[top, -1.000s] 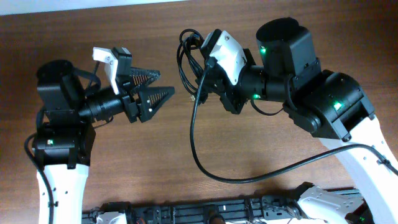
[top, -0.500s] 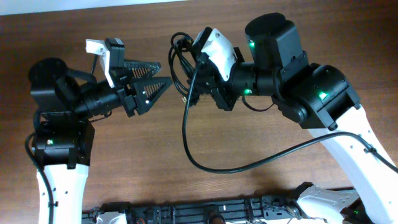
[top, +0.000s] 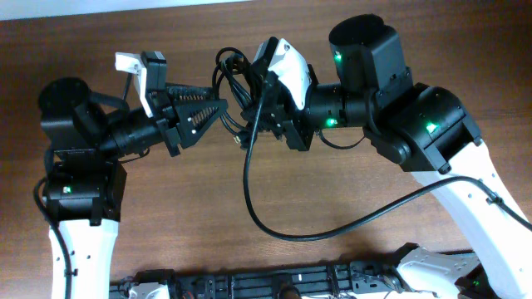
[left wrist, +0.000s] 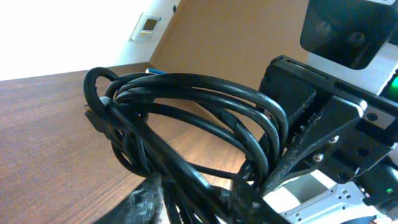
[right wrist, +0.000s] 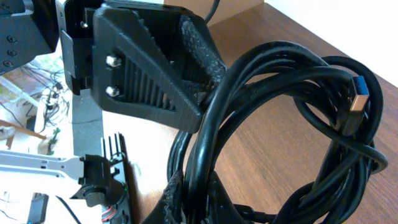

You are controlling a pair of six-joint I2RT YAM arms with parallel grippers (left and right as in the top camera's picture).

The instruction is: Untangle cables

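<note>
The cables (top: pixel 231 79) are a coil of thin black cords held up above the wooden table (top: pixel 166 224), between the two arms. My right gripper (top: pixel 253 112) is shut on one side of the coil; in the right wrist view the cords (right wrist: pixel 298 93) run pinched between its fingertips (right wrist: pixel 196 193), and a blue and metal plug (right wrist: pixel 354 102) sticks out at the right. My left gripper (top: pixel 218 108) comes in from the left. In the left wrist view several strands (left wrist: pixel 186 99) fill the gap in that gripper (left wrist: pixel 196 199), and both its fingers sit against them.
A thicker black wire (top: pixel 258 208) fixed to the right arm hangs from its wrist and loops across the table towards the front right. A black rail with fittings (top: pixel 274 286) lies along the front edge. The left gripper's ribbed finger (right wrist: pixel 149 68) shows in the right wrist view.
The right arm has carried the coil leftwards to the left gripper. The left fingers, wide apart a second ago, have narrowed onto the strands.
</note>
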